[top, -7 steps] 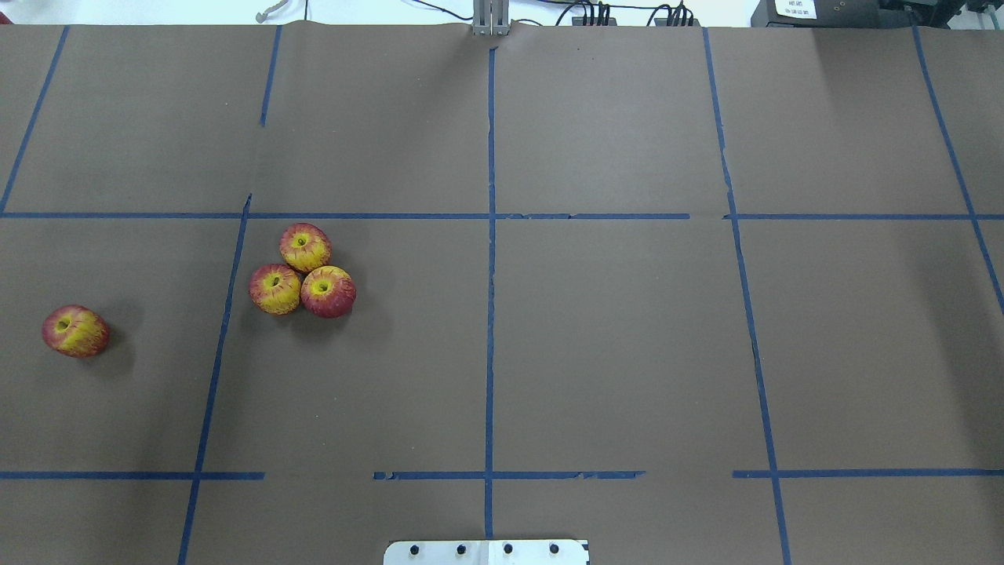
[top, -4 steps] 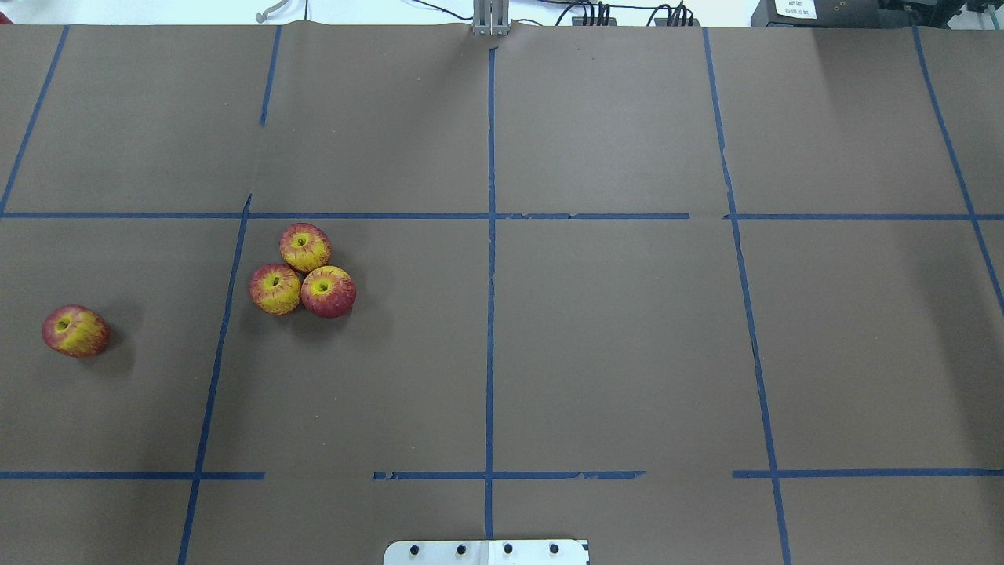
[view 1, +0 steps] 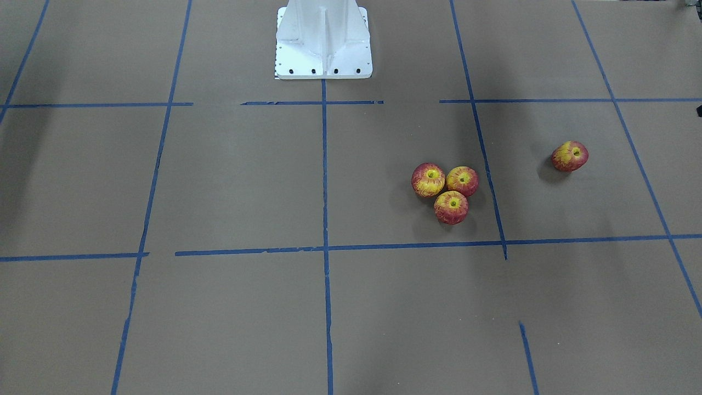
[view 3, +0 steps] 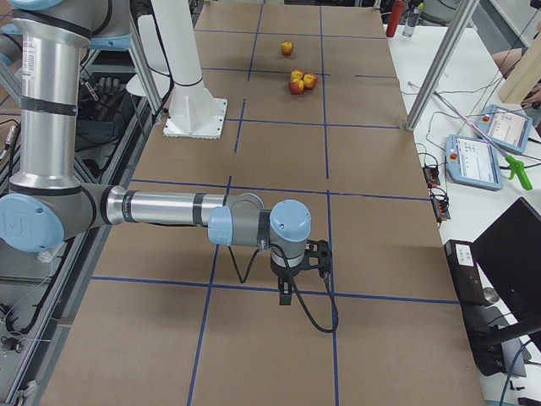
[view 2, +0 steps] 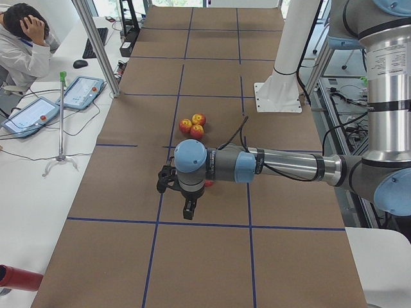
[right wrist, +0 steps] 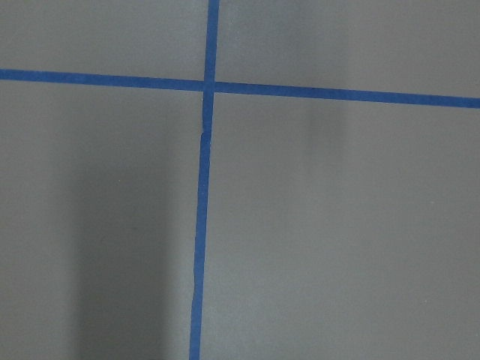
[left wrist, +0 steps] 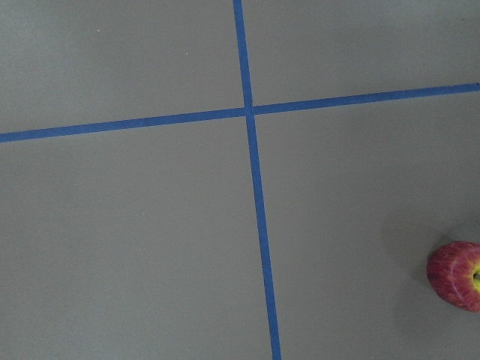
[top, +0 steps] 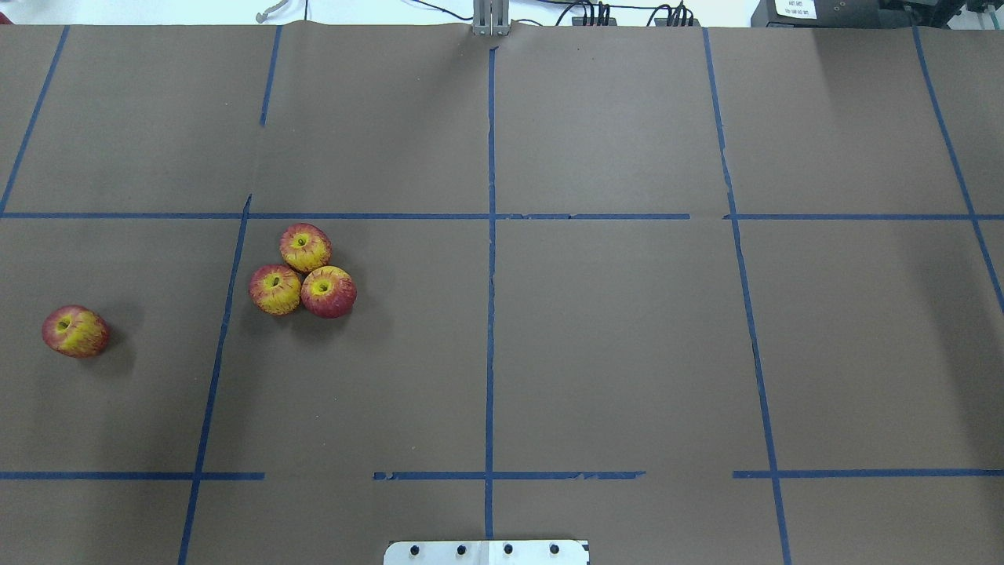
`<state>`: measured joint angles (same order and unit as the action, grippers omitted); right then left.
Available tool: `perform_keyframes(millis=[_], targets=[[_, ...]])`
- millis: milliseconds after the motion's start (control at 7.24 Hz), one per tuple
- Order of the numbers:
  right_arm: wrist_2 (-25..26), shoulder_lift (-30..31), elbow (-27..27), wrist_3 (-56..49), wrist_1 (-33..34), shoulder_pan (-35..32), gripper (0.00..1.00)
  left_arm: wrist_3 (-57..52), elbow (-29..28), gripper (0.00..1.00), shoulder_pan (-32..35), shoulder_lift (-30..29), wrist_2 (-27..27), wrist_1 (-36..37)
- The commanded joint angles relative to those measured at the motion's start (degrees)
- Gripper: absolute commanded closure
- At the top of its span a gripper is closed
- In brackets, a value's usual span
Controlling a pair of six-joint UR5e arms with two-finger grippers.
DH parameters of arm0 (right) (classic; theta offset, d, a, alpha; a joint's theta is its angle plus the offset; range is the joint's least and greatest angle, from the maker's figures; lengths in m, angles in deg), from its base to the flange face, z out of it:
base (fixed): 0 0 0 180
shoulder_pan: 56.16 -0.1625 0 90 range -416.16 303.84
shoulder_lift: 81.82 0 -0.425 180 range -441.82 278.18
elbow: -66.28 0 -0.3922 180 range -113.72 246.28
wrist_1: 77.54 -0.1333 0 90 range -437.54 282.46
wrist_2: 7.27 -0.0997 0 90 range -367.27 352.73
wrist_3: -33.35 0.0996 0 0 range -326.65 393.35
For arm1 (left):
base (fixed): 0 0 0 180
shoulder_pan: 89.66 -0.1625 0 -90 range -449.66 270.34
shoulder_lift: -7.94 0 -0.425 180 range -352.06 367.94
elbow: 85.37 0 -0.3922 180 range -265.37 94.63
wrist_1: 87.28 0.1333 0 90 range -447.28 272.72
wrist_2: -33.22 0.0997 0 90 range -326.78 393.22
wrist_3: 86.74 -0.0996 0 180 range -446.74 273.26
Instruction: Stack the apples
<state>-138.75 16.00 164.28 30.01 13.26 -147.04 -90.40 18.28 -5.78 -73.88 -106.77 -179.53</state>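
Three small round apples [top: 274,289], red skin streaked with yellow and dimpled on top, are being kept touching in a tight triangle on the matte brown paper tabletop [top: 627,353], which is being crossed by blue tape lines [top: 490,314]. A fourth apple [top: 75,331] is lying well apart, toward the robot's left. The left pincer [view 2: 188,215] is being held pointing down near it, forearm level. The right pincer [view 3: 286,296] is being held pointing down over empty paper, forearm level. Both are open and empty.

three red-yellow apples [top: 305,249] touching in a triangle, dimples up, fourth apple [top: 75,331] tilted, well apart
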Motion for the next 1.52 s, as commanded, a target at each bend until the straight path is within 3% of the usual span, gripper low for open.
perform_keyframes(millis=[0, 138, 276, 691, 1382], targets=[[-0.09, 0.00, 0.00, 0.00, 0.00, 0.00, 0.00, 22.34, -0.11, 0.00, -11.85, 0.25, -1.25, -16.64], [0.00, 0.00, 0.00, 0.00, 0.00, 0.00, 0.00, 36.65, -0.03, 0.00, -19.21, 0.08, 0.32, -23.61], [0.00, 0.00, 0.00, 0.00, 0.00, 0.00, 0.00, 44.89, 0.23, 0.00, -25.29, 0.16, 7.38, -28.12], [0.00, 0.00, 0.00, 0.00, 0.00, 0.00, 0.00, 50.14, -0.82, 0.00, -31.14, 0.43, 13.58, -30.18], [0.00, 0.00, 0.00, 0.00, 0.00, 0.00, 0.00, 49.90, -3.27, 0.00, -31.77, 0.51, 18.62, -30.18]])
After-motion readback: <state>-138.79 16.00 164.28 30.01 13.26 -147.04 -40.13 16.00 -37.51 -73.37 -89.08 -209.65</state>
